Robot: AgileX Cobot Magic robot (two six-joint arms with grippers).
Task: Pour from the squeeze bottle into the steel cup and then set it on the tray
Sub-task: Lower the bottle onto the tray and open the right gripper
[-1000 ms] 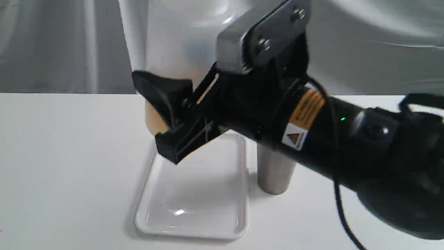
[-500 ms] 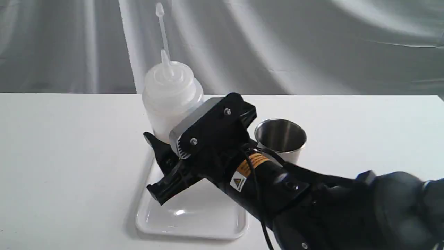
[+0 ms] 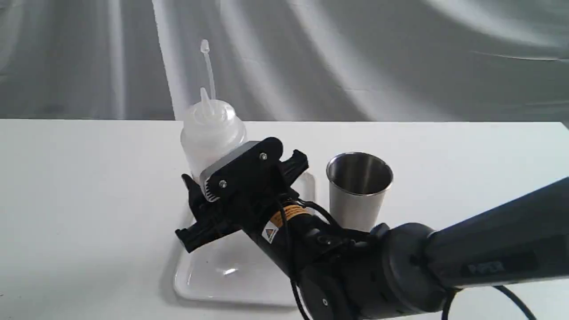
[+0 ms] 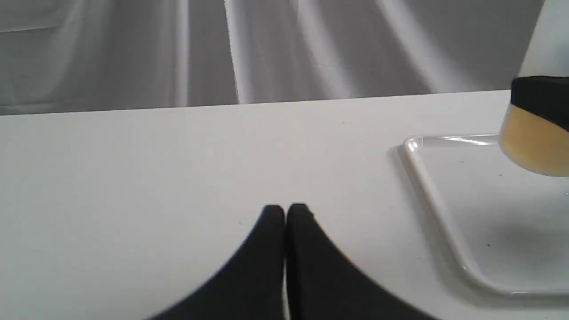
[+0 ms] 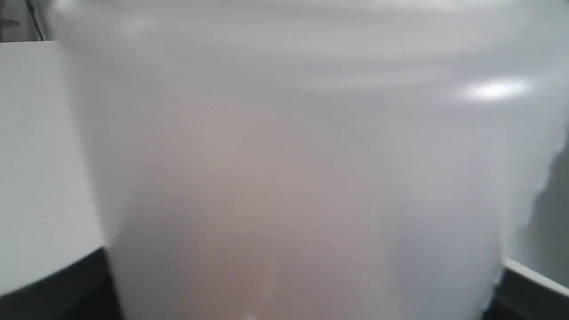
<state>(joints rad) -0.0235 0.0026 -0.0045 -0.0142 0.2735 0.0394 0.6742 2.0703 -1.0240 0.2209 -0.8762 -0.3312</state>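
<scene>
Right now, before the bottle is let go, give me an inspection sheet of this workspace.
Surface: white table, no spill seen.
Job's things: squeeze bottle upright over the tray, amber liquid low inside, cap off the nozzle; cannot tell whether its base touches the tray. Steel cup upright on the table beside the tray.
Clutter: nothing seen.
Grippers: right pincer closed on the bottle's lower body; left pincer shut, empty, over bare table.
Cables: black cable along the right arm.
Surroundings: grey draped cloth behind the table.
</scene>
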